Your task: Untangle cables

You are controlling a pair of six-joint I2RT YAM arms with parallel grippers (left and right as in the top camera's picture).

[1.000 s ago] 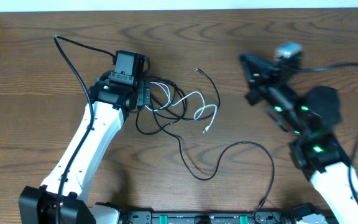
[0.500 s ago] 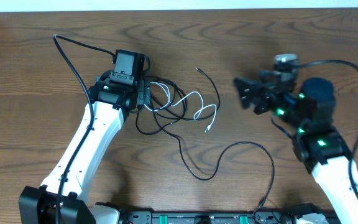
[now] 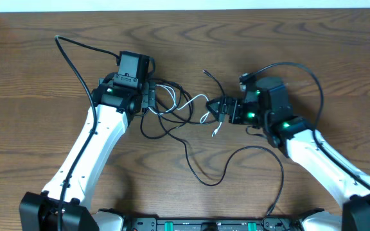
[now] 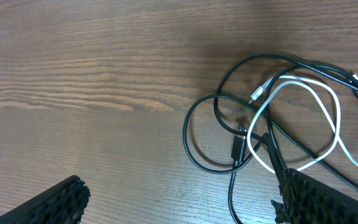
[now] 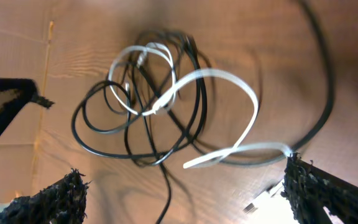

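The desk (image 3: 313,38) is warm brown wood with darker wavy grain. The black cables (image 3: 201,173) loop through one white cable (image 3: 198,101) with silvery plug tips. The left arm (image 3: 88,147) and right arm (image 3: 326,163) have white shells and black joints, with small green lights (image 3: 257,96) on the right one. The left end effector (image 4: 179,199) and right end effector (image 5: 182,174) have black fingers (image 4: 48,202) with a knobbly, dotted texture.
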